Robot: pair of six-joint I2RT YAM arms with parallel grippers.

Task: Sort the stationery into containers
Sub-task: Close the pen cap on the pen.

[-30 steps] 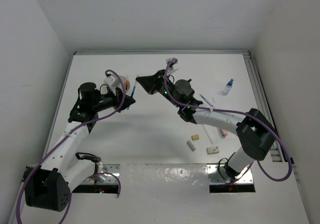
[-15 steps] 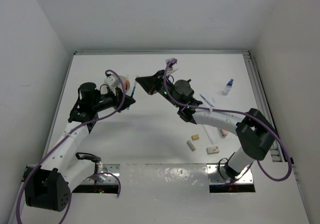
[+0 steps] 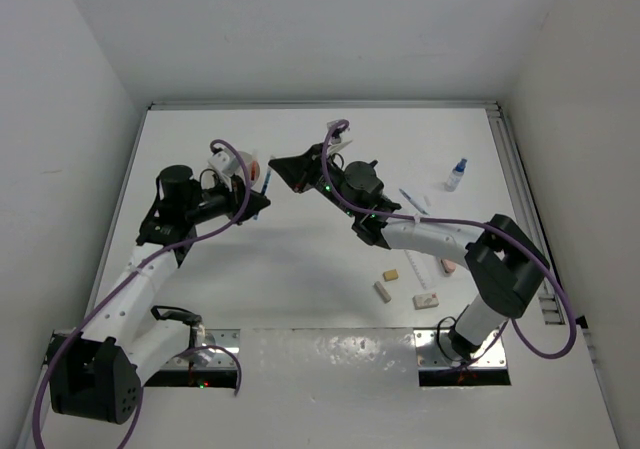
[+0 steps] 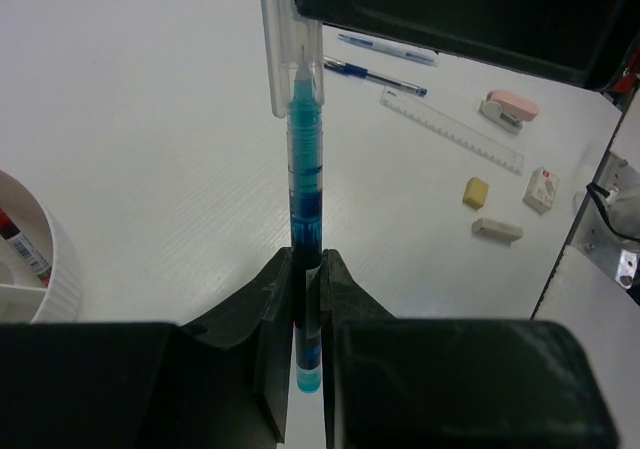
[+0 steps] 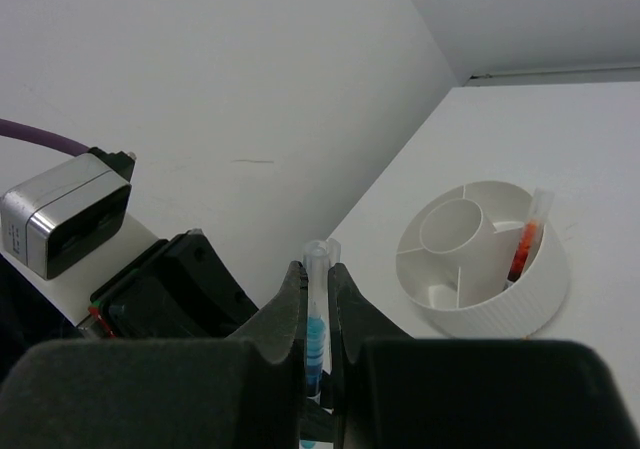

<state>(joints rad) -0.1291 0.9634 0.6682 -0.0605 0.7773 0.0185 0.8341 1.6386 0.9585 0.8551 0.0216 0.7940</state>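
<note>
Pen (image 4: 305,199): slim clear plastic, blue inside; tub (image 5: 490,314) ribbed, apparently plastic.

A white table (image 3: 300,259) is spreading out beneath the left gripper (image 3: 260,201) and the right gripper (image 3: 282,161). Plain white walls are closing it in: the left wall (image 3: 70,119) is rising beside the left gripper, the back wall (image 3: 320,29) beyond both, and the right wall (image 3: 585,119) well right of the right gripper. A metal rail (image 3: 515,189) is running along that side. Soft light is falling evenly, leaving faint shadows.
</note>
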